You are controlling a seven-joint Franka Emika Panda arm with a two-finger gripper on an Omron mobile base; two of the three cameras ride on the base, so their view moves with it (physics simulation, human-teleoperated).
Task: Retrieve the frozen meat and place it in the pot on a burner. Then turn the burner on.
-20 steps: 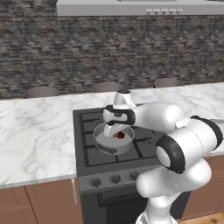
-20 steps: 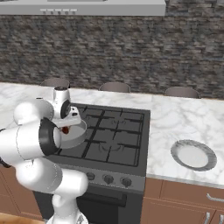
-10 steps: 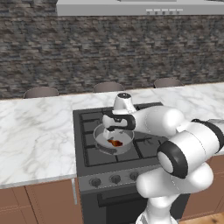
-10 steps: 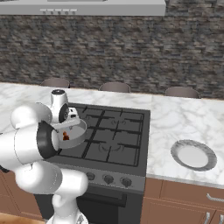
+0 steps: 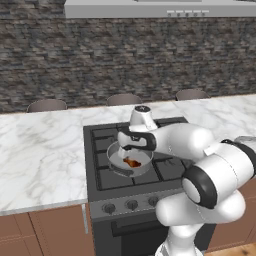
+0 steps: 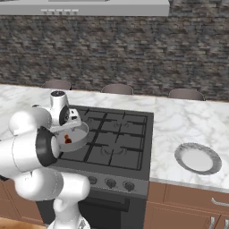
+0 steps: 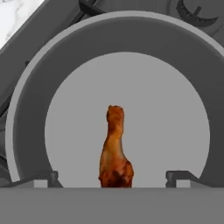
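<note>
Spread wide, the gripper (image 7: 112, 181) hangs just above the pot (image 7: 26, 109), its two dark fingertips (image 7: 46, 178) standing well apart on either side of the frozen meat (image 7: 115, 148) without touching it. That reddish-brown, drumstick-shaped chunk lies free on the pot's flat grey floor, narrow end pointing away from the hand. From the left base camera the gripper (image 5: 131, 148) sits over the pot (image 5: 116, 165), with the meat (image 5: 132, 162) showing as an orange-brown spot inside. The pot stands on the front left burner (image 5: 116, 175) of the dark cooktop (image 5: 165, 170). Along the stove's front panel runs a row of knobs (image 5: 131, 204). From the right base camera, the pot (image 6: 77, 142) and the meat (image 6: 67, 138) appear beside the arm's white wrist. On the marble counter (image 6: 188, 120) to the right of the stove, well apart from the pot, rests a shallow silvery dish (image 6: 197, 158). Behind everything rises a dark stone wall (image 5: 100, 60) under a grey hood (image 5: 160, 7).
</note>
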